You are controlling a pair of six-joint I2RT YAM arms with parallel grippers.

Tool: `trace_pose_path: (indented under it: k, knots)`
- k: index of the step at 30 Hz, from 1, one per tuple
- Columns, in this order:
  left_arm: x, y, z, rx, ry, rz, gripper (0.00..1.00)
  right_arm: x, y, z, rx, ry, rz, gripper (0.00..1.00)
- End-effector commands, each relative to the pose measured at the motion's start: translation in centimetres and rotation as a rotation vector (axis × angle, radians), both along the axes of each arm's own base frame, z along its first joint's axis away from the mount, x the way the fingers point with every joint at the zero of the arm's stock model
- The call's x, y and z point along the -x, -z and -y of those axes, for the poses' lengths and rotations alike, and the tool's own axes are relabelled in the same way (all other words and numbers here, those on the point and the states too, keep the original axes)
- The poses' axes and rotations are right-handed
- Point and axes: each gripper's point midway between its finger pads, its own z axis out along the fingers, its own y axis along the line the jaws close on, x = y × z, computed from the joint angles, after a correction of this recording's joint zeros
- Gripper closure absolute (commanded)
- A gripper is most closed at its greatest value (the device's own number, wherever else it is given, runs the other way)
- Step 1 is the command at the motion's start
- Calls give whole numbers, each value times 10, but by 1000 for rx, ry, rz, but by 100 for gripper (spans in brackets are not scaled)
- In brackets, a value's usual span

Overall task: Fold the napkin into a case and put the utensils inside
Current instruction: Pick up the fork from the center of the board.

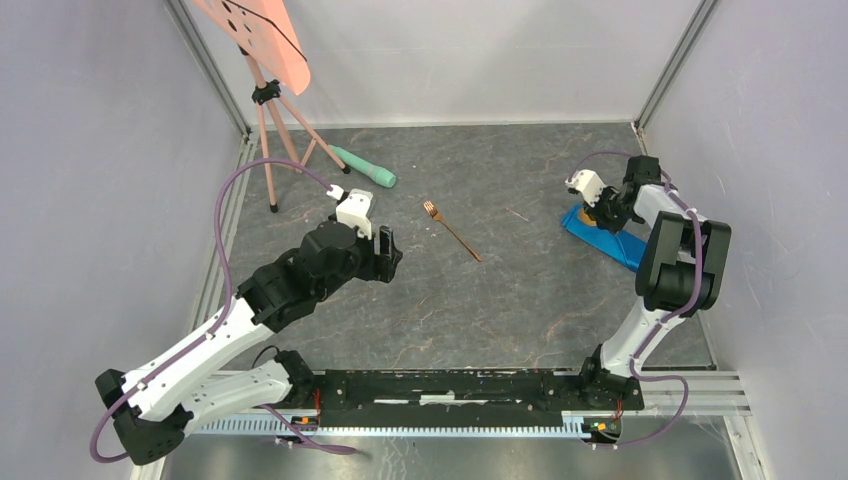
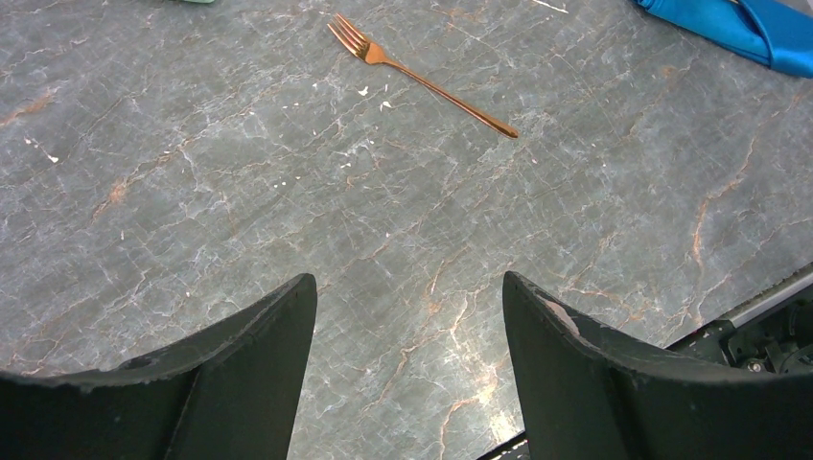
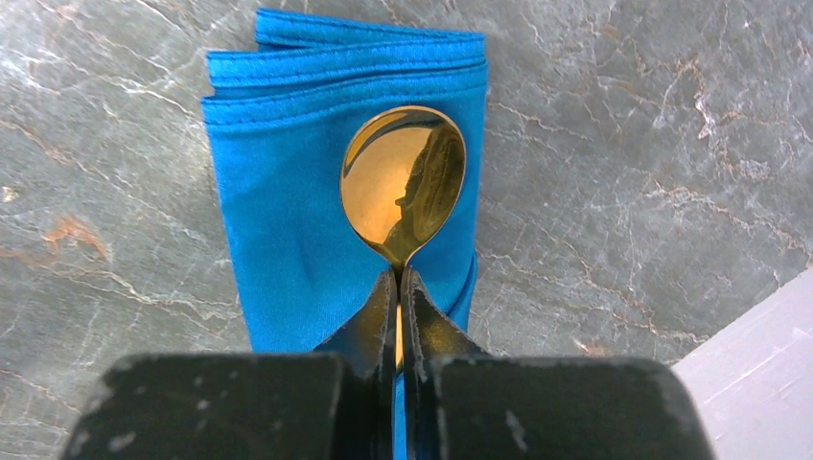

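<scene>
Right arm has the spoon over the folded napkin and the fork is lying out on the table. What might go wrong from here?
1. The right gripper pinches the gold metal spoon only at its thin neck, so it may pivot or slip.
2. The spoon's bowl sits over the folded bright blue cloth napkin, not visibly between layers; pushing may shove or unfold it.
3. The thin copper fork lies flat on the grey marbled table; the open left gripper may struggle to lift it.

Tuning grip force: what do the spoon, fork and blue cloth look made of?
Spoon: likely polished metal, gold finish; its bowl gives a mirror reflection. Fork: probably the same metal, copper tone, thin and glossy. Blue cloth: woven fabric, matte, with stitched hems and soft folded layers.
</scene>
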Motion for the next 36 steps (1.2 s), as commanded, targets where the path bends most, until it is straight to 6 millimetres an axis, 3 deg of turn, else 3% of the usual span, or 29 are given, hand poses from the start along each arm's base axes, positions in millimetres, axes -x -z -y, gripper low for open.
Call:
trace_pose_path:
  k: [1, 10, 15, 18, 23, 27, 31, 33, 35, 36]
  knots:
    - [-3, -5, 0, -24, 19, 45, 22, -13, -22, 14, 42, 3, 80, 99]
    - [-2, -5, -1, -25, 18, 45, 22, -10, -12, 12, 25, 24, 53, 95]
    - [-2, -5, -1, -23, 18, 47, 22, -8, -10, 7, -9, 36, 57, 80]
    - [-2, -5, -1, -21, 21, 47, 22, -7, -9, 3, -35, 44, 51, 77]
    - [1, -7, 1, -7, 34, 48, 22, -8, -27, -7, -66, 50, 85, 69]
    - [2, -12, 0, 6, 36, 60, 22, -6, -62, -10, -60, 105, 153, 66]
    - [2, -16, -1, 18, 34, 69, 22, -5, -87, -44, -11, 135, 221, 51]
    - [2, -17, -2, 21, 33, 69, 22, -11, -101, -66, -69, 203, 248, 38]
    - [1, -18, -3, 28, 29, 70, 22, -15, -112, -100, -153, 191, 243, 35]
    - [1, -18, -3, 32, 28, 70, 22, -14, -115, -132, -212, 135, 226, 35]
